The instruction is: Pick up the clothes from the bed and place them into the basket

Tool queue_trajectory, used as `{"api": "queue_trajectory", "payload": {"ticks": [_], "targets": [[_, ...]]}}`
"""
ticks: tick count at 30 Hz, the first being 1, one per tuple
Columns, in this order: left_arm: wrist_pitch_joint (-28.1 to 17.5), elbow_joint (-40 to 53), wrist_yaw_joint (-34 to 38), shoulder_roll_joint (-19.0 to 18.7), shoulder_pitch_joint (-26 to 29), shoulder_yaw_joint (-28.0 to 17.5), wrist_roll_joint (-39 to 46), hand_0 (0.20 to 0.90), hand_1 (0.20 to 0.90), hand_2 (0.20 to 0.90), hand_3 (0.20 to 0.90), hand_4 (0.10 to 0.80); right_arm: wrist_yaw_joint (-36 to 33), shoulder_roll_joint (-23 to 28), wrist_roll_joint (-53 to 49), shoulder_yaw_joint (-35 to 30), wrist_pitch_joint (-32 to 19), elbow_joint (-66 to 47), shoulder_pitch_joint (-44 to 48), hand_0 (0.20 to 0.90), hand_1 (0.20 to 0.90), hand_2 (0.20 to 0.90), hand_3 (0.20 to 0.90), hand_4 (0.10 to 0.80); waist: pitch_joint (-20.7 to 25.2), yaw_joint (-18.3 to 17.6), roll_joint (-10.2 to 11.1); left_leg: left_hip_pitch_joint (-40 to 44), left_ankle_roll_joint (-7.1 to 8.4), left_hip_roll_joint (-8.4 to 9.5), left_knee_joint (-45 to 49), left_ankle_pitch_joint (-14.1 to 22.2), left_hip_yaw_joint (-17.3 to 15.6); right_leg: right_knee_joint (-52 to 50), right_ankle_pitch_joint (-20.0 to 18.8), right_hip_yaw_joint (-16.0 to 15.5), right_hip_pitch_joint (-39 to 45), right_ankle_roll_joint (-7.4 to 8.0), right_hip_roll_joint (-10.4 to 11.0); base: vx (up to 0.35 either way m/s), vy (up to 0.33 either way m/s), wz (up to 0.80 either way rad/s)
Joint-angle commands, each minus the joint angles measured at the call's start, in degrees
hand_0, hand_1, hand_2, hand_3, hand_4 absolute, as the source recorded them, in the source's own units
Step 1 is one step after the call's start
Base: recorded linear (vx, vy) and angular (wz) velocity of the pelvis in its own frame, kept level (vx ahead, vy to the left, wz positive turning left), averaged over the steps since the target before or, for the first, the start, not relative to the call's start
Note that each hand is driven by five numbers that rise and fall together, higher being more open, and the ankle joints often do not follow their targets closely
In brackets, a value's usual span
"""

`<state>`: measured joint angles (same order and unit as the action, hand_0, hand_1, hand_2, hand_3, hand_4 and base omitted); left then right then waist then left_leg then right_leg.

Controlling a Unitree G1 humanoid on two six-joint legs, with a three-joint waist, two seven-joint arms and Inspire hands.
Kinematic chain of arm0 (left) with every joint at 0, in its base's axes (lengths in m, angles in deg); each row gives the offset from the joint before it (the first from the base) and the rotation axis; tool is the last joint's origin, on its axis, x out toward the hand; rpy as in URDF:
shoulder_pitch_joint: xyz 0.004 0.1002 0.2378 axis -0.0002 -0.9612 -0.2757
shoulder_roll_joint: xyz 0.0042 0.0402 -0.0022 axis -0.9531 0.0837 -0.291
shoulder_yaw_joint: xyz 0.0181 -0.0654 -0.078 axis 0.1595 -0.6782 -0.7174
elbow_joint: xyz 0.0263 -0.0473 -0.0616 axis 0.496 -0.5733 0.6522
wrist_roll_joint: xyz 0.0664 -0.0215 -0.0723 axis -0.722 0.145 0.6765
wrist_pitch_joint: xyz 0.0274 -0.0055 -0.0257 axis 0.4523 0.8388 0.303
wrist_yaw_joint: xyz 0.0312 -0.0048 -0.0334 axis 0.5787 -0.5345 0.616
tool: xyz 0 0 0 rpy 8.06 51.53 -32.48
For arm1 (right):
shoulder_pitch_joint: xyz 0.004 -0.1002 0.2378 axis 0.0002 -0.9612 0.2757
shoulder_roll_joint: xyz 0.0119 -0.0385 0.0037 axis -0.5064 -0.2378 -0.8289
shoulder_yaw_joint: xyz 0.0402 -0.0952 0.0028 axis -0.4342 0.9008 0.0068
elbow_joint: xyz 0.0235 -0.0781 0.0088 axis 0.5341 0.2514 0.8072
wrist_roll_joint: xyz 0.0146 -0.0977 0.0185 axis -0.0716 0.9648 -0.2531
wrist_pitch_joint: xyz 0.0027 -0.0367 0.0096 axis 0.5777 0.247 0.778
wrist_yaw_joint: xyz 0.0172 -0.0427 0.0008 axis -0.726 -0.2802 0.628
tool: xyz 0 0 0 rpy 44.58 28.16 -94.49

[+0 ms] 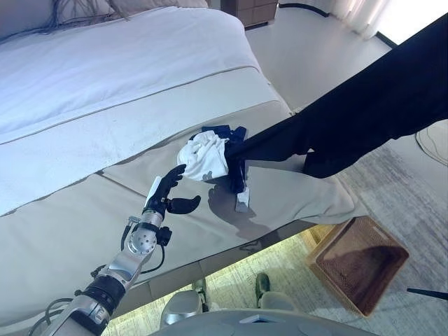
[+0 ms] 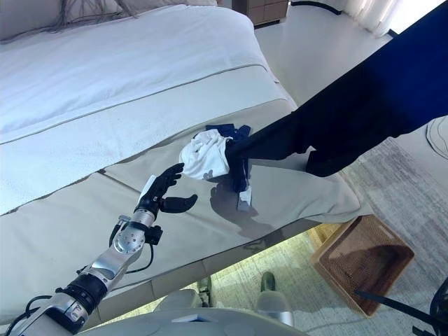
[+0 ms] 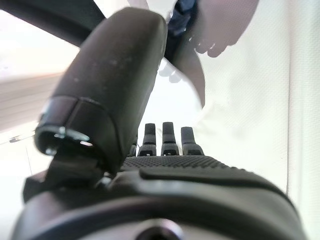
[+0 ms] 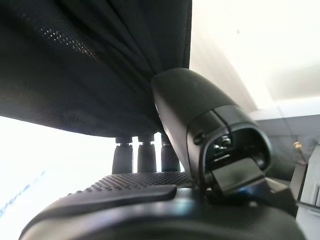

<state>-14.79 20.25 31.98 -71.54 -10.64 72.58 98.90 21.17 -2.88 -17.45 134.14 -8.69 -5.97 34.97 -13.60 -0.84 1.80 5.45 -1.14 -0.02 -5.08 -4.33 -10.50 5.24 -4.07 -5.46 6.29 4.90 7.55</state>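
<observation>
White garment bunched with dark blue cloth on bed; brown basket on floor beside.

A grey patterned rug covered the floor beside the bed's foot, and pale bare floor stretched beyond it. A brown wooden cabinet stood at the far end, near white curtains by the bright window.

Bedroom: made bed, wicker basket, rug.
</observation>
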Motion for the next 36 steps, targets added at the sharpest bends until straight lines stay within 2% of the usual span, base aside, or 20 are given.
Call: {"api": "queue_trajectory", "payload": {"ticks": [1, 9, 23, 29, 32, 34, 36], "targets": [[-5.8, -0.4, 1.6, -2.5, -0.1, 1.4, -0.7, 0.900, 0.900, 0.900, 0.900, 0.800, -9.2, 5.4, 1.5, 7.2, -2.8, -2.2, 12.6, 0.300, 0.300, 0.300, 0.200, 0.100, 13.8, -1.5, 3.2, 2.7, 1.93, 1.19, 0.3, 7.8, 2.4, -2.5, 3.6, 0.0, -1.3, -0.21, -5.5, -0.003, 0.026, -0.07], [-4.7, -0.9, 0.3, -3.0, -0.3, 0.9, -0.9, 0.900, 0.900, 0.900, 0.900, 0.800, -10.5, 7.1, 2.0, 11.9, -1.2, -2.6, 18.4, 0.300, 0.300, 0.300, 0.200, 0.100, 14.2, -2.0, 3.6, 2.2, 1.96, 1.29, 0.1, 7.6, 2.1, -2.3, 3.1, 0.2, -1.9, 0.22, -5.7, -0.017, 0.003, -0.01], [-4.6, -2.8, -0.3, -2.6, 0.8, 1.4, -2.0, 0.900, 0.900, 0.900, 0.900, 0.800, -11.2, 8.7, 4.0, 15.2, 0.4, -0.9, 21.6, 0.300, 0.300, 0.300, 0.200, 0.100, 14.8, -3.1, 3.7, 2.3, 1.71, 1.35, 0.1, 7.6, 1.0, -3.1, 3.1, 1.1, -2.5, 0.53, -5.9, -0.015, 0.017, -0.05], [-4.7, -3.6, -0.7, -2.8, 1.3, 1.1, -2.1, 0.900, 0.900, 0.900, 0.900, 0.800, -9.5, 11.7, 5.9, 18.4, 0.5, -0.4, 23.4, 0.300, 0.300, 0.300, 0.200, 0.100, 14.5, -4.1, 3.5, 2.0, 1.31, 1.66, 0.2, 7.6, 1.2, -4.9, 3.3, 2.4, -3.6, 0.92, -6.0, -0.012, 0.028, -0.05], [-4.5, -3.7, -1.8, -3.0, 1.7, 0.7, -2.3, 0.900, 0.900, 0.900, 0.900, 0.800, -8.8, 13.9, 5.7, 17.3, 2.4, -2.5, 20.1, 0.300, 0.300, 0.300, 0.200, 0.100, 13.4, -4.9, 3.0, 2.1, 0.92, 1.55, 0.7, 7.8, 0.3, -7.5, 3.3, 3.2, -5.6, 1.66, -5.4, 0.005, 0.021, -0.18], [-4.2, -3.5, -2.1, -3.1, 2.0, 0.5, -2.2, 0.900, 0.900, 0.900, 0.900, 0.800, -7.6, 15.1, 6.8, 15.0, 3.3, -3.3, 17.2, 0.300, 0.300, 0.300, 0.200, 0.100, 12.7, -5.3, 2.9, 2.4, 0.96, 1.66, 1.0, 8.1, -0.3, -6.6, 1.5, 3.4, -6.3, 2.45, -4.9, 0.007, -0.026, -0.12], [-3.4, -3.1, -1.1, -3.0, 2.2, -0.7, -2.3, 0.900, 0.900, 0.900, 0.900, 0.800, -6.4, 16.1, 6.5, 9.0, 3.2, -2.9, 10.6, 0.300, 0.300, 0.300, 0.200, 0.100, 11.2, -6.0, 2.1, 3.0, 1.20, 1.45, 0.9, 8.5, -1.6, -5.1, -1.8, 2.6, -8.5, 4.01, -4.1, -0.078, -0.071, -0.27]]}}
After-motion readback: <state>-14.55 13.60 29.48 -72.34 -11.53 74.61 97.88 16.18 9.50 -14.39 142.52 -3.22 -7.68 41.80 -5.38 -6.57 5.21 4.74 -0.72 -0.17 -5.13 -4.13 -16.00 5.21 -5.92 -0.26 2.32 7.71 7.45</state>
